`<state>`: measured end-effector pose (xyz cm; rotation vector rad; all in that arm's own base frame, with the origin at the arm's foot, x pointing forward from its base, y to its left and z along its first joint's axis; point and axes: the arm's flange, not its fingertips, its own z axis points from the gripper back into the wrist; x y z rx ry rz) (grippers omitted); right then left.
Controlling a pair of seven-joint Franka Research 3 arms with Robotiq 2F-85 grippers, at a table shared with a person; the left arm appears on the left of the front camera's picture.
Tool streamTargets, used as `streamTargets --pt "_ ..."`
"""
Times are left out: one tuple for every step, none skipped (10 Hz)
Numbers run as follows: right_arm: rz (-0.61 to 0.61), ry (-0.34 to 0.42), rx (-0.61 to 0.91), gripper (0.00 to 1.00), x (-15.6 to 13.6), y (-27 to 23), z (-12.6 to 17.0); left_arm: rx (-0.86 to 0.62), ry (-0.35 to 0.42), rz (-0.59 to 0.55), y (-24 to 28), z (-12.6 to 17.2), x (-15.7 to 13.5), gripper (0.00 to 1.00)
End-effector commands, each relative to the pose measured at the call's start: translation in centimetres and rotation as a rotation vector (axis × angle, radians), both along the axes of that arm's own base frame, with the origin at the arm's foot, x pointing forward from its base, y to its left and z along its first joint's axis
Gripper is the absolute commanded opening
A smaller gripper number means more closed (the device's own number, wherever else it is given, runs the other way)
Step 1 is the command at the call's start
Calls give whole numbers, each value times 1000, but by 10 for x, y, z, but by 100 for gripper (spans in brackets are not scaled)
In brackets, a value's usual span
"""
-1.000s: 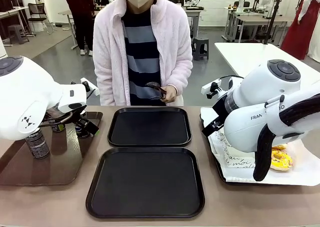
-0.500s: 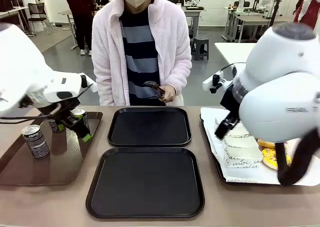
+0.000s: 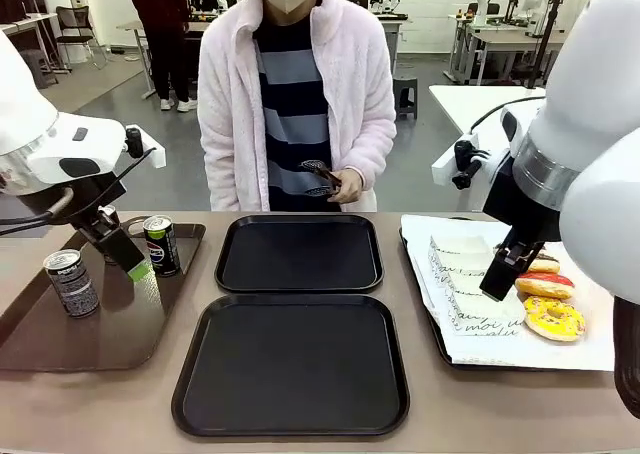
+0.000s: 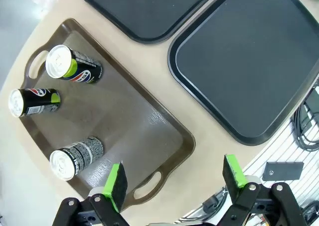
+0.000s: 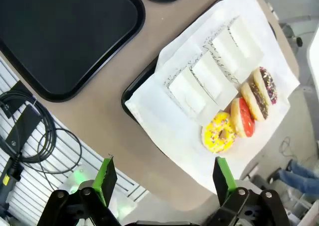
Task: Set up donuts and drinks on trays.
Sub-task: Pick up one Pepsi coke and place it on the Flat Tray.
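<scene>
Three dark drink cans stand on the brown tray (image 4: 130,132): a green-marked Pepsi can (image 4: 74,70), a Pepsi can (image 4: 35,101) and a grey-printed can (image 4: 76,156). My left gripper (image 4: 175,178) hangs open and empty above that tray's near end; from the front, the left gripper (image 3: 130,264) is just left of the Pepsi can (image 3: 160,244). Several donuts lie on the white paper: yellow with sprinkles (image 5: 218,133), red (image 5: 242,117), and two chocolate (image 5: 259,94). Over them my right gripper (image 5: 163,174) is open and empty. The two black trays (image 3: 299,252) (image 3: 292,362) hold nothing.
White paper sleeves (image 5: 209,71) lie beside the donuts on the paper-lined tray (image 3: 425,304). A person in a pink jacket stands at the far edge, a hand holding dark tongs (image 3: 320,177). Cables (image 5: 30,136) hang below the table's near edge.
Both arms have risen. The left gripper has drawn back to the left of the Pepsi can. The right arm has lifted off the paper-lined tray, uncovering the sleeves and donuts.
</scene>
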<state>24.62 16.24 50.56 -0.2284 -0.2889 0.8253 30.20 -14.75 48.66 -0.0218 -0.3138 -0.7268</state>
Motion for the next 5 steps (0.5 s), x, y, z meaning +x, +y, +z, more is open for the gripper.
streamTargets --pt "-25 -2 3 100 17 0 -10 -3 11 -1 -2 -9 7 100" --pt "-25 -2 3 100 17 0 -10 -3 11 -1 -2 -9 7 100" --pt "-4 8 3 100 5 0 -4 4 11 0 -1 -4 2 100" --pt "-110 76 253 100 11 -37 -2 -180 71 48 15 0 12 100" --pt "-128 137 485 100 15 -74 -7 -367 128 104 35 5 22 100"
